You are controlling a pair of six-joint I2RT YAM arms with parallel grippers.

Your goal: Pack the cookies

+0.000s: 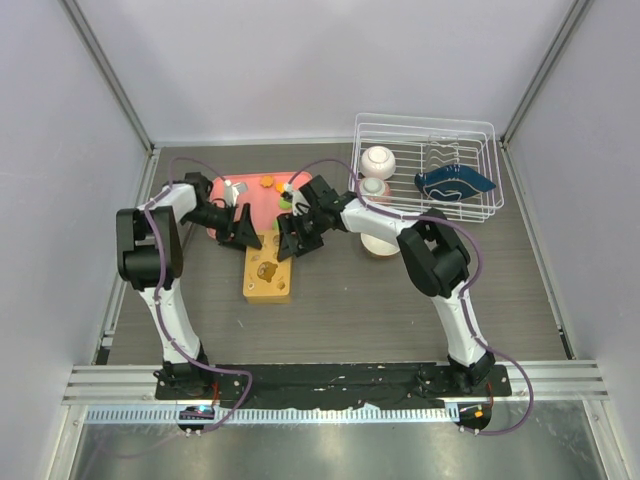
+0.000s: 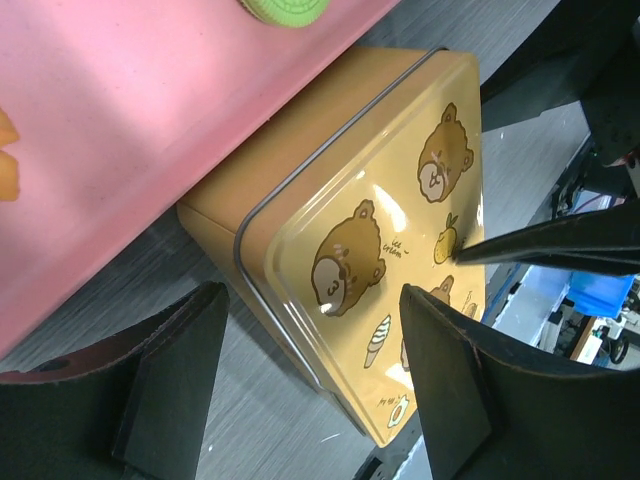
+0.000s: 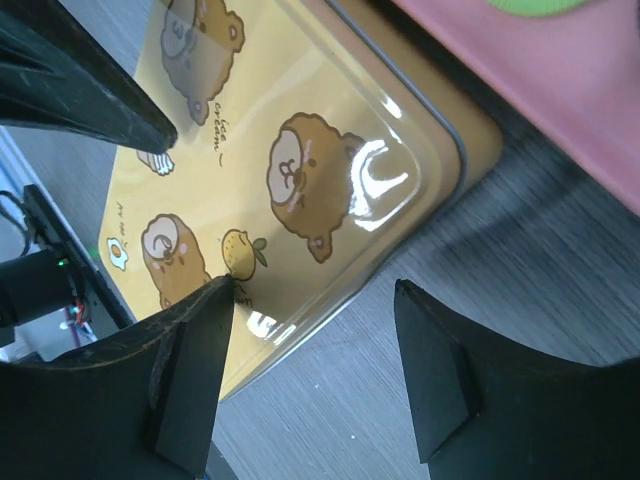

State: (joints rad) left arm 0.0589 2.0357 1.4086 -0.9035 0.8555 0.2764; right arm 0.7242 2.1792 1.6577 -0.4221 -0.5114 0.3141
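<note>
Progress: early | tin [image 1: 268, 270] lid on, I judge nothing packed | cookies [image 1: 266, 182] on pink tray [image 1: 257, 205], upper centre | left claw [image 2: 310, 375], right claw [image 3: 312, 370] both spread, empty.

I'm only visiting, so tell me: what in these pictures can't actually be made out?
- Inside the tin: hidden by its closed lid, every view.
- Number of cookies on the pink tray: top view, the left arm and right arm cover part of it.
- Green cookie: left wrist view, cut off by the top edge.
- Blue thing in the rack: top view, too small to name.
</note>
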